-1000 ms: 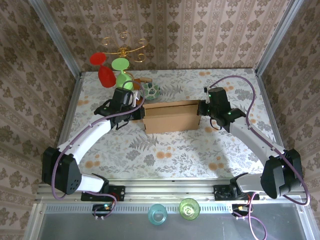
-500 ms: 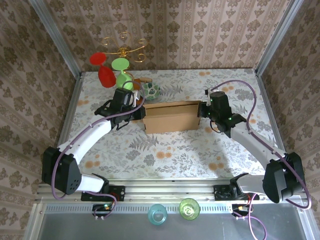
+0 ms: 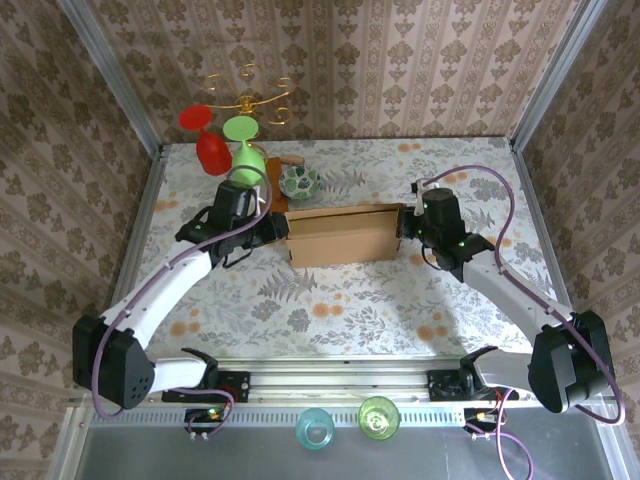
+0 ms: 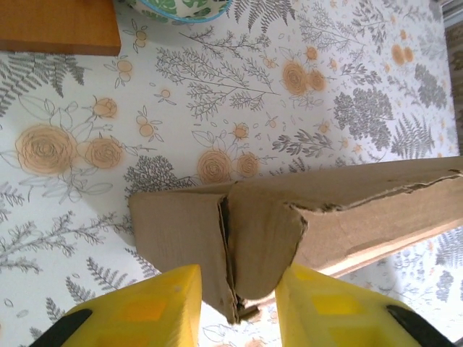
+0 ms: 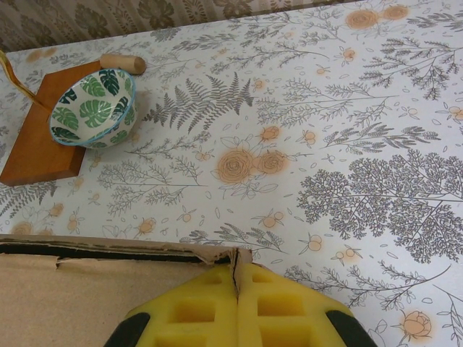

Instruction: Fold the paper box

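Frame centre: the tan-brown cardboard paper box (image 3: 342, 234) on the floral table (image 3: 330, 300). At its left end, left gripper (image 4: 235, 307) stands spread, straddling the folded corner, probably bracing it. At right, right gripper (image 5: 237, 307) pinches the wall's edge, seemingly holding it upright.

Damask-patterned wallpaper (image 3: 400, 60) in brown and cream covers the walls around the desk (image 3: 330, 300), whose top carries a white cloth printed with grey ferns and orange flowers. Metal rails (image 3: 120, 80) edge the corners.
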Robot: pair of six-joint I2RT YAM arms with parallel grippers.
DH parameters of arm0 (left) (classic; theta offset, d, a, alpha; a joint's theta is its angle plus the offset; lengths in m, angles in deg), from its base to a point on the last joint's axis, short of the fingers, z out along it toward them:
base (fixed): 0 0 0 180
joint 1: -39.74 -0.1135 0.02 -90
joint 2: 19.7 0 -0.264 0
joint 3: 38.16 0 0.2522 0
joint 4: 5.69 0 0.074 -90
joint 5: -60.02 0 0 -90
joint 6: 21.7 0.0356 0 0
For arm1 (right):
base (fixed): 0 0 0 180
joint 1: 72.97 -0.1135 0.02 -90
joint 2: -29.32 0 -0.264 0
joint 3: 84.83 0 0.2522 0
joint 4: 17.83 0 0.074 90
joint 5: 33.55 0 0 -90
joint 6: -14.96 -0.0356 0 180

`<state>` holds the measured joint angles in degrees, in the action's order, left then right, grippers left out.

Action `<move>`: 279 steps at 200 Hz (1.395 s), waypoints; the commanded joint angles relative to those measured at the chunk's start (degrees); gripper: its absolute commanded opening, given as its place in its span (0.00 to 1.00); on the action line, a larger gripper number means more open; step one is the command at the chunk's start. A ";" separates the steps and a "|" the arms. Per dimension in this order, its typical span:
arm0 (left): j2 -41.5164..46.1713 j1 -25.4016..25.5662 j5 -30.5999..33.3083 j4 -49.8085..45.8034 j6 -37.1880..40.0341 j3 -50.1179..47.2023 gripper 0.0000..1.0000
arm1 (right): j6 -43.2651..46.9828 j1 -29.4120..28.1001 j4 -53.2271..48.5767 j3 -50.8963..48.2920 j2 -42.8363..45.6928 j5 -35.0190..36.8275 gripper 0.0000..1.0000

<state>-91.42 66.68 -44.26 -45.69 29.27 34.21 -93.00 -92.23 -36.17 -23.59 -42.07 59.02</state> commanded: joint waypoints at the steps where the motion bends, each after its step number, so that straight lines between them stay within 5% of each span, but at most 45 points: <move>1: 1.82 -0.40 -2.17 -0.27 -4.66 -0.63 0.33 | 0.71 -0.71 -11.40 -2.91 -2.53 -1.33 0.00; 74: -0.19 -1.91 -4.65 -3.26 2.29 3.75 0.23 | 0.82 -0.67 -12.29 -1.28 -3.53 -1.46 0.00; 206: -5.30 1.02 1.41 -4.53 8.72 7.93 0.22 | 0.87 -0.66 -12.61 0.68 -5.53 -1.69 0.00; 279: -6.69 1.54 3.30 -4.61 11.00 7.27 0.02 | 0.93 -0.73 -12.82 0.94 -5.29 -1.56 0.00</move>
<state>-97.74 67.77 -42.10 -49.06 38.65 40.53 -92.95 -92.23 -36.91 -20.85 -44.96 59.02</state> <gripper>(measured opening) 0.056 0.059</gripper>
